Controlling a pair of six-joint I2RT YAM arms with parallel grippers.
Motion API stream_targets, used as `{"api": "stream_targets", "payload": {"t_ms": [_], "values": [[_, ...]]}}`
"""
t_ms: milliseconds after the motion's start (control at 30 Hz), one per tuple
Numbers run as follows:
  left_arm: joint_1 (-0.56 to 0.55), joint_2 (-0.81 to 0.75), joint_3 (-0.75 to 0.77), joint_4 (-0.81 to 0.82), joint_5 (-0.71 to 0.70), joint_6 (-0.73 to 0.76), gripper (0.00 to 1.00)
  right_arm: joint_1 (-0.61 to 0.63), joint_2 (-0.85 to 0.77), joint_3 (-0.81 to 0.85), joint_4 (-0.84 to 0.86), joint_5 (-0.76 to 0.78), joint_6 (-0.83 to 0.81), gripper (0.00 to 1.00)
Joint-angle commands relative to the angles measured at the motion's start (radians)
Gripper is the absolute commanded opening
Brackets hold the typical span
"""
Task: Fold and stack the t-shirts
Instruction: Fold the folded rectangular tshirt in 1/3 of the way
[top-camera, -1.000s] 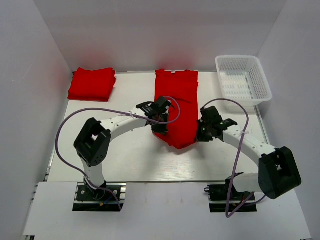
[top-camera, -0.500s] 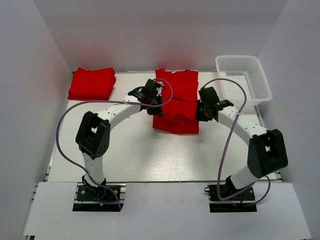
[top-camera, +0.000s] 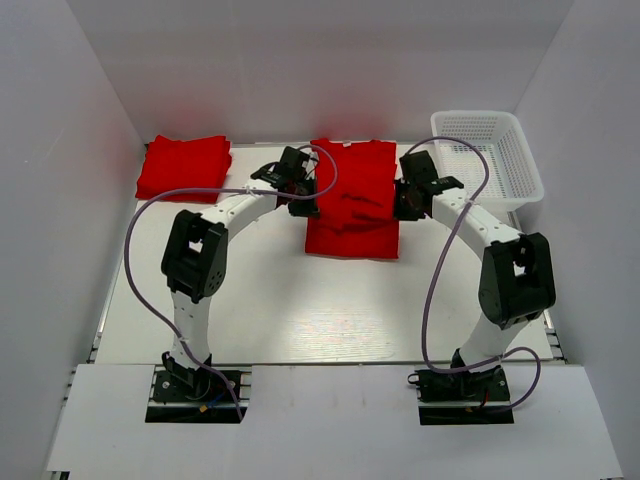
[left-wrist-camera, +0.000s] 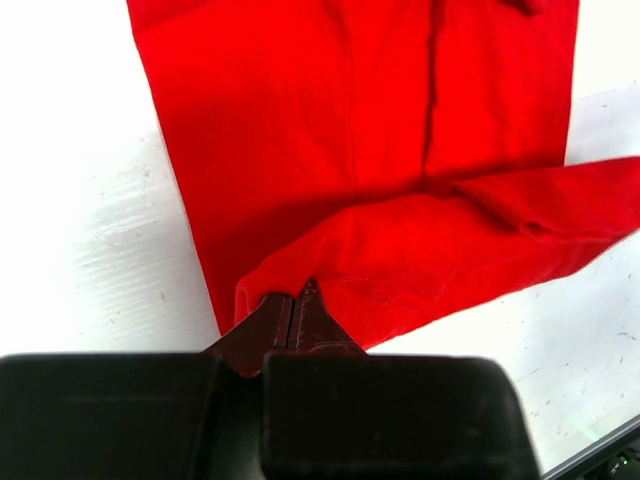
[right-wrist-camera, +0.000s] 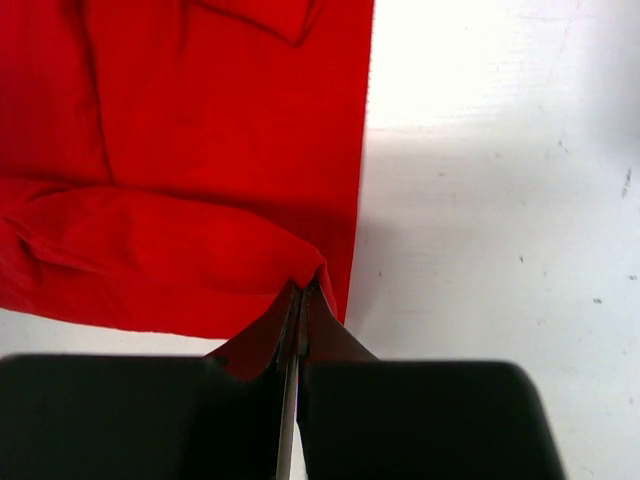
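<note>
Nipping t-shirt (top-camera: 352, 215) fold, probably hem, between closed jaws, left gripper (left-wrist-camera: 293, 300), right gripper (right-wrist-camera: 300, 292)

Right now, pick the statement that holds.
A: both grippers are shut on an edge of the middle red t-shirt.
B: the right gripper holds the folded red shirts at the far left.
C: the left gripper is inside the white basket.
A: the wrist views show the left gripper and the right gripper each pinching the turned-over edge of the middle t-shirt, apart from the basket and the folded t-shirts.
</note>
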Motion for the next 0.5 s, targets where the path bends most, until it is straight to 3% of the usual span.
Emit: {"api": "stream_targets", "payload": {"t_ms": [0, 467], "values": [[0.019, -0.014, 0.048, 0.04, 0.036, 0.029, 0.0, -0.016, 0.027, 0.064, -0.007, -0.03, -0.031, 0.0], [0.057, 0.081, 0.124, 0.086, 0.096, 0.072, 0.0, -0.053, 0.149, 0.177, -0.006, -0.078, -0.087, 0.0]]}}
